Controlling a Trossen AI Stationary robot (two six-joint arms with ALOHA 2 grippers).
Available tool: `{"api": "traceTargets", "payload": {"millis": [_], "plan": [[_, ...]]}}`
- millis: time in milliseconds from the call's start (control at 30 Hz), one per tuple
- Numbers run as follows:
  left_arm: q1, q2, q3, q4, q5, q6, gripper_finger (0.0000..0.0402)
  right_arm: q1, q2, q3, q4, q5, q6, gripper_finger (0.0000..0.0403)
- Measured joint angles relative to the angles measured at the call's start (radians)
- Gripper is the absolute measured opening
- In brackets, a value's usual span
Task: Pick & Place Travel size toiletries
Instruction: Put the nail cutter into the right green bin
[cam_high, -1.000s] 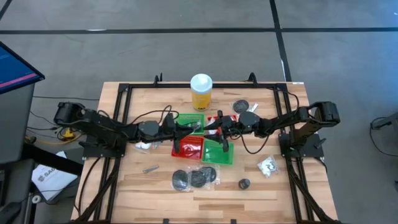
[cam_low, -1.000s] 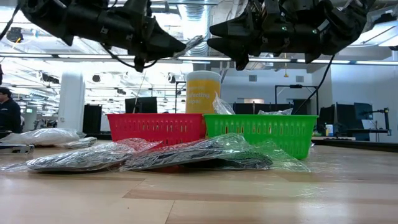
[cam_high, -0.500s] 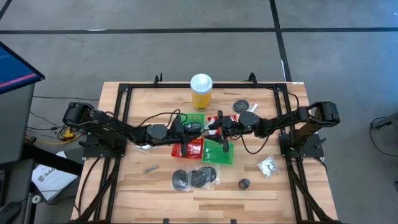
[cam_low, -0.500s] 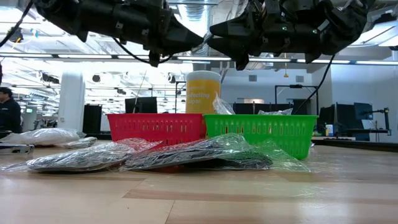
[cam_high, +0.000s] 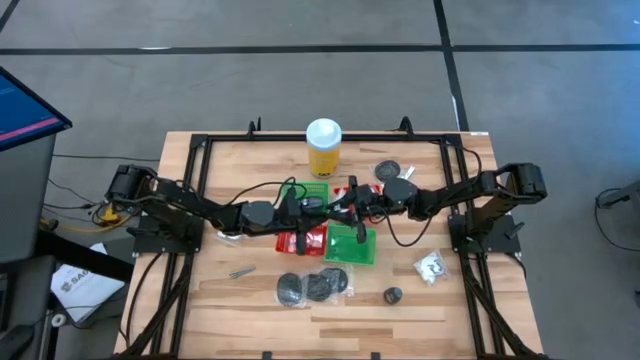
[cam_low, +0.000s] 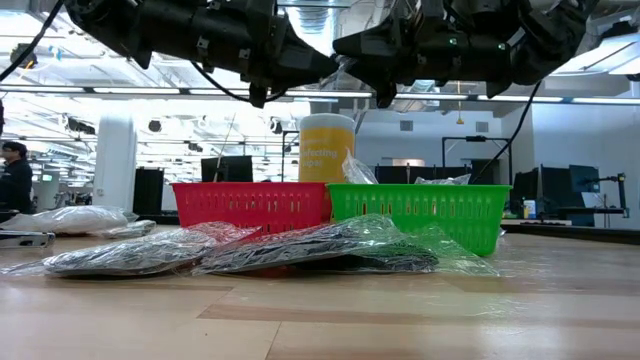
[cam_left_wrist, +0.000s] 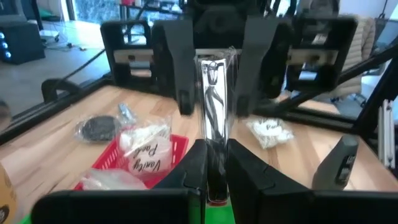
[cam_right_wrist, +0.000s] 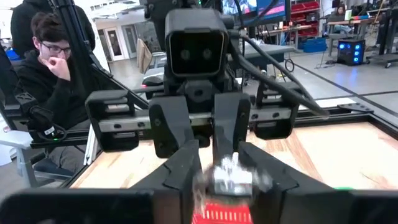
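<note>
A slim silvery piece in a clear crinkly packet (cam_left_wrist: 212, 93) hangs above the red and green baskets (cam_high: 305, 238) at mid-table. My left gripper (cam_left_wrist: 215, 149) is shut on it. My right gripper (cam_left_wrist: 214, 81) faces the left one (cam_high: 322, 205) head-on, its fingers open and standing close on either side of the packet's far end (cam_right_wrist: 230, 173). Other toiletries lie on the table: black discs in clear wrap (cam_high: 305, 287), a white packet (cam_high: 432, 268), a silvery piece (cam_high: 240, 270). My left gripper pinches the near end of the packet (cam_left_wrist: 214, 163) between its two fingers, which lie level and come from the table's left. The packet sticks out forward past the fingertips, lifted clear above the baskets. My right gripper's fingers (cam_left_wrist: 177, 74) flank the packet's far end; whether they touch the wrap, I cannot tell.
A tall yellow bottle with a white cap (cam_high: 323, 147) stands behind the baskets. The red basket (cam_left_wrist: 143, 155) holds white packets. Black discs (cam_high: 390, 170) lie near the front, another disc at the back right. A black frame rail (cam_high: 200, 145) edges the table.
My left gripper has carried the packet toward the table's right, up to the right gripper, keeping it clear of the baskets. The right gripper has stayed in place and its fingers have drawn closer together around the packet's end.
</note>
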Motion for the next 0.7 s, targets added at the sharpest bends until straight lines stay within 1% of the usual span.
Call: {"api": "traceTargets", "payload": {"millis": [133, 167, 433, 700], "plan": [[0.0, 0.0, 0.001, -0.003, 0.011, 0.005, 0.0029, 0.001, 0.0, 0.0, -0.007, -0.001, -0.018, 0.0049], [0.0, 0.0, 0.001, -0.003, 0.016, 0.006, 0.0029, 0.001, 0.0, 0.0, -0.007, -0.001, -0.019, 0.0046], [0.0, 0.0, 0.001, -0.003, 0.019, 0.003, 0.0041, 0.002, 0.0, 0.0, -0.009, -0.001, -0.031, 0.0047], [0.0, 0.0, 0.001, -0.003, 0.019, -0.003, 0.0088, 0.002, 0.0, 0.0, -0.028, -0.001, -0.029, 0.0047]]}}
